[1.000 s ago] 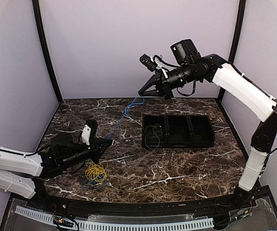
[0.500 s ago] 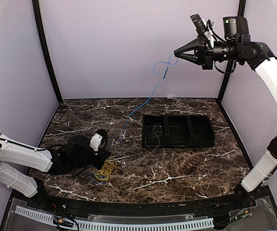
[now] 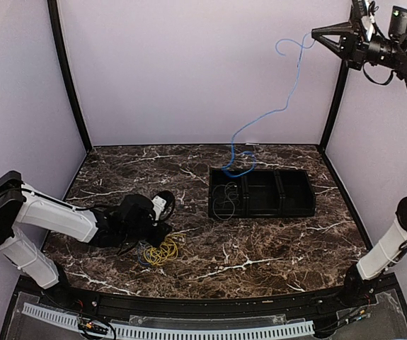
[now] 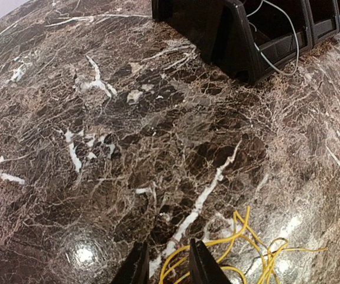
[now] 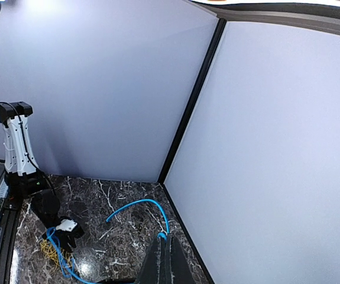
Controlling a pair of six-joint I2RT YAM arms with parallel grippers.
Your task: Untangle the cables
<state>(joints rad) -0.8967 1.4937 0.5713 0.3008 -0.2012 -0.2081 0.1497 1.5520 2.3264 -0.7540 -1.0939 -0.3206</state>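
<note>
My right gripper (image 3: 318, 33) is high at the top right, shut on the blue cable (image 3: 286, 106). The cable hangs down in a long curve to a small loop at the black tray's back left rim (image 3: 221, 170). In the right wrist view the blue cable (image 5: 137, 205) curls out of the shut fingertips (image 5: 165, 238). The yellow cable (image 3: 162, 249) lies coiled on the table at the front left. My left gripper (image 3: 165, 228) is low beside it. In the left wrist view its fingers (image 4: 167, 263) stand slightly apart with yellow strands (image 4: 240, 236) between them. A pale grey cable (image 3: 224, 198) lies in the tray's left compartment.
The black tray (image 3: 295, 205) has three compartments and sits right of centre; its corner shows in the left wrist view (image 4: 235, 35). Black frame posts and pale walls close in the dark marble table (image 3: 260, 248). My left arm (image 3: 54, 216) lies low along the front left.
My right gripper has risen up and to the right with the blue cable, pulling it away from the yellow coil. My left gripper has come down, and the yellow coil has shifted slightly right along the table.
</note>
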